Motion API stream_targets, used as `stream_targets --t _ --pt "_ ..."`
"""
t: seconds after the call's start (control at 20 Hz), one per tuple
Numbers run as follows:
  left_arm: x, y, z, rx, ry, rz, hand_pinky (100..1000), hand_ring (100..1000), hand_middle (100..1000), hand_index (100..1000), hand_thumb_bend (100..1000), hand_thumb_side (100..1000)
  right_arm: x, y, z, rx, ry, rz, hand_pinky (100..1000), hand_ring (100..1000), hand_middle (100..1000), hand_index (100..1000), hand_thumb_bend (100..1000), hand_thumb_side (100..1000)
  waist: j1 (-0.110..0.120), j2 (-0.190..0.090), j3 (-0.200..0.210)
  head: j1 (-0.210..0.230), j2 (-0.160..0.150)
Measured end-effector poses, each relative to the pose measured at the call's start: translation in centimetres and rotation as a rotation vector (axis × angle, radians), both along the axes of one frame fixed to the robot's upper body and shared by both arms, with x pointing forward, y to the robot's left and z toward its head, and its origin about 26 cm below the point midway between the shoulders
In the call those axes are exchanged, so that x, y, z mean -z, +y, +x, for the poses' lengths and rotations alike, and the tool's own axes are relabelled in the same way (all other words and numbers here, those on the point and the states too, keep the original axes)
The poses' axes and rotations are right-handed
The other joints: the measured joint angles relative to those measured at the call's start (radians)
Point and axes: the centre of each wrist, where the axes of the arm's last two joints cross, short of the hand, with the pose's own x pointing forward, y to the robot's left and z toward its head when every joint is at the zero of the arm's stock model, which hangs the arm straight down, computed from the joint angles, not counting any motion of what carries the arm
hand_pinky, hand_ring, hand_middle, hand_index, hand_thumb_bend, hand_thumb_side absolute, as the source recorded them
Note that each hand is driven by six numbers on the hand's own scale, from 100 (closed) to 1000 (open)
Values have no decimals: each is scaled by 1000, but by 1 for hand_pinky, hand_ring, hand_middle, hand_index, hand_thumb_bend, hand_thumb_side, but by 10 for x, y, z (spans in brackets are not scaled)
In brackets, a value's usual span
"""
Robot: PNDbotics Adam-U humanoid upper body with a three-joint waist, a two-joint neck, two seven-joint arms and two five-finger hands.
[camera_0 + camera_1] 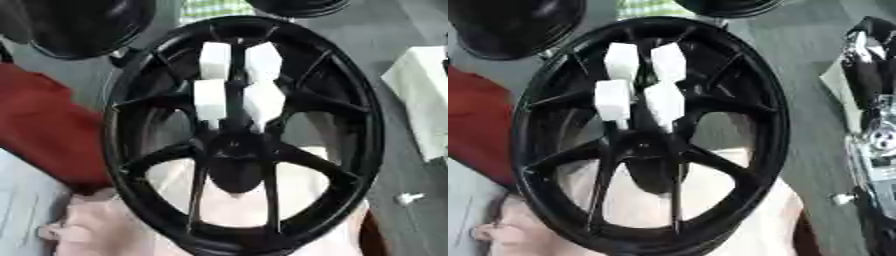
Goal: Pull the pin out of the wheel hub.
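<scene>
A black spoked wheel hub (pixel 241 150) fills the middle of both views, tilted and resting on a pinkish cloth (pixel 105 225). Several white blocks (pixel 214 60) sit between the spokes in its upper half, either side of a dark upright bar (pixel 236 90). I cannot make out which part is the pin. At the right edge of the right eye view, apart from the hub, stands a black and silver arm with what looks like my right hand (pixel 870 55) at its upper end. My left hand shows in neither view.
A second black wheel (pixel 79 25) lies at the upper left and part of a third (pixel 293 6) at the top. A red cloth (pixel 44 130) lies left of the hub, a white sheet (pixel 424 100) to the right. A small white piece (pixel 407 198) lies on the grey floor.
</scene>
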Motion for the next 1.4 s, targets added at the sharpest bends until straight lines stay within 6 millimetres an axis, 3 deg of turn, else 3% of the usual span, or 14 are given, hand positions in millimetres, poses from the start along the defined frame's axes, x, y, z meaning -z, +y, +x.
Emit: stream_targets --t 0.45,0.9,1.15,1.4 --pt "-1 -2 4 -37 -1 55 707 650 600 748 100 393 0 0 0 1 5 -5 864 957 708 774 100 560 -1 1 -6 3 -2" --pt "-1 -19 23 -93 -21 160 723 682 616 777 100 431 0 0 0 -1 9 -5 865 958 708 775 100 559 -2 1 -13 13 -2" --pt "-8 -40 38 -123 -27 210 733 698 630 807 100 464 1 1 0 -7 19 -6 865 959 709 775 100 560 -2 1 -18 18 0" --pt "0 -58 58 -167 -26 240 750 725 658 829 100 526 2 1 0 -7 25 -7 865 959 709 775 100 560 -2 1 -20 26 0"
